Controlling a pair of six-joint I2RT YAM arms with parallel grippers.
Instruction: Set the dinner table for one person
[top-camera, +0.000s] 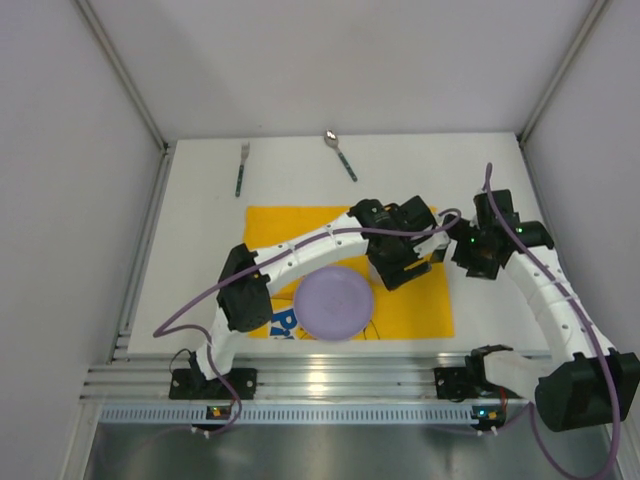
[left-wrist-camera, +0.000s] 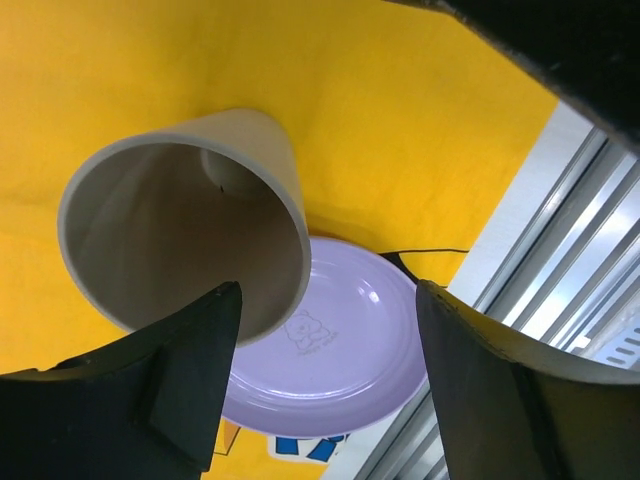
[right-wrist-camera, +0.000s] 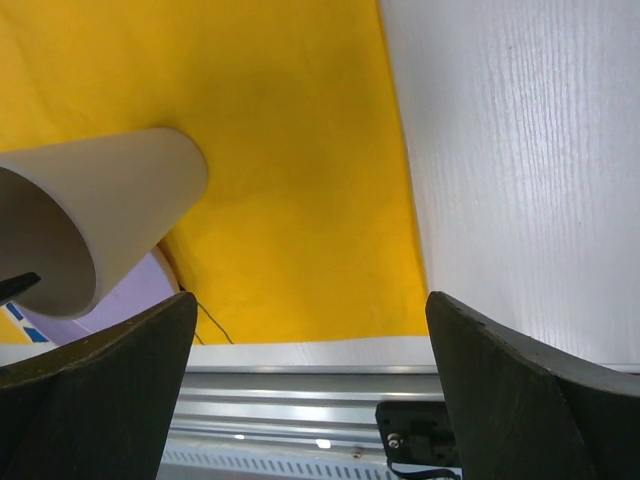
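A beige cup (left-wrist-camera: 185, 230) stands upright on the yellow placemat (top-camera: 300, 225), its mouth toward the left wrist camera. It also shows in the right wrist view (right-wrist-camera: 90, 215) and is hidden under the arm in the top view. My left gripper (left-wrist-camera: 325, 380) is open above it, with the cup's rim by the left finger (left-wrist-camera: 190, 380) and not clamped. A purple plate (top-camera: 333, 302) lies at the mat's near edge. My right gripper (right-wrist-camera: 310, 390) is open and empty over the mat's right edge, on the white dinner table (top-camera: 200, 220).
A fork (top-camera: 242, 168) and a spoon (top-camera: 340, 155) lie on the table behind the mat. A silver rail (top-camera: 320, 380) runs along the near edge. Pale walls enclose the table. The two grippers (top-camera: 395, 262) (top-camera: 462, 250) are close together.
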